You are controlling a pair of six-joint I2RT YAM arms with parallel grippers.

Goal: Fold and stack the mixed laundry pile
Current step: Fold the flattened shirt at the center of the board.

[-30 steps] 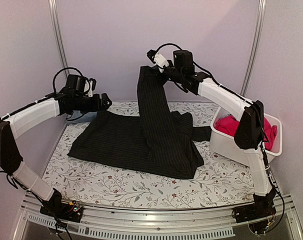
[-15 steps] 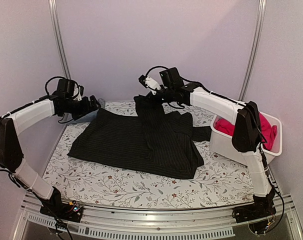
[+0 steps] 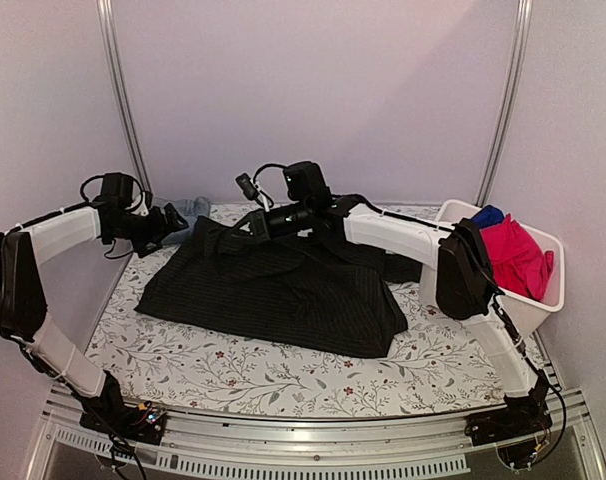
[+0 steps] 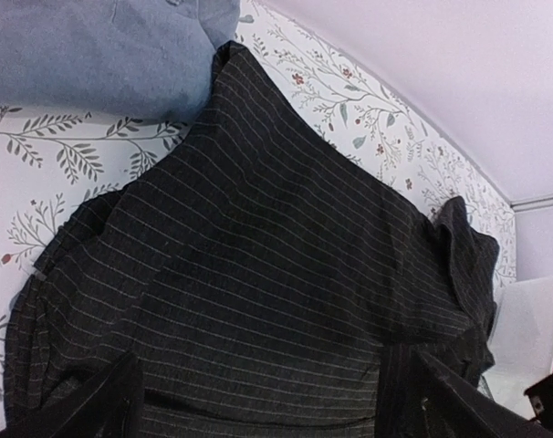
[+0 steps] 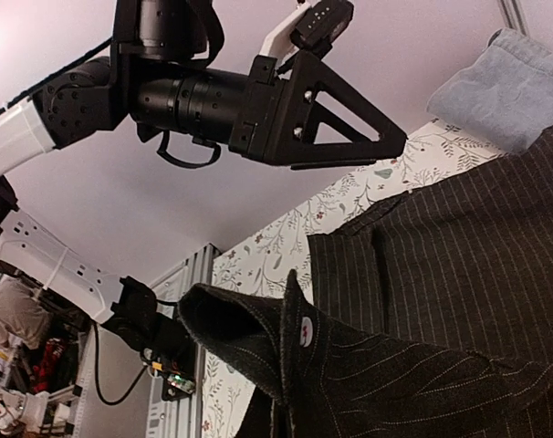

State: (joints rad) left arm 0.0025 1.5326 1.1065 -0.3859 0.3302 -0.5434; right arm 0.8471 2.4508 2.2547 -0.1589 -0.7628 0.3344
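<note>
Top external view: black pinstriped shirt (image 3: 283, 290) spread over the floral table cover (image 3: 283, 375), long axis left to right, far edge toward the back wall. Right gripper (image 3: 255, 224) reached low across that far edge, clamped on the end of a sleeve of the shirt. In the right wrist view, a pinched flap with a button, probably the cuff, though hard to tell. Left gripper (image 3: 173, 218) nearer the far left corner, fingers wide apart with nothing between them, aimed rightward along the edge, shirt just ahead and below. Light blue denim piece (image 3: 188, 207) just behind it. Red-pink cloth (image 3: 513, 255) and royal blue cloth (image 3: 488, 214) in the white bin (image 3: 538, 300), well apart at right. Likely next: that corner for the left arm, forearm low and level.
</note>
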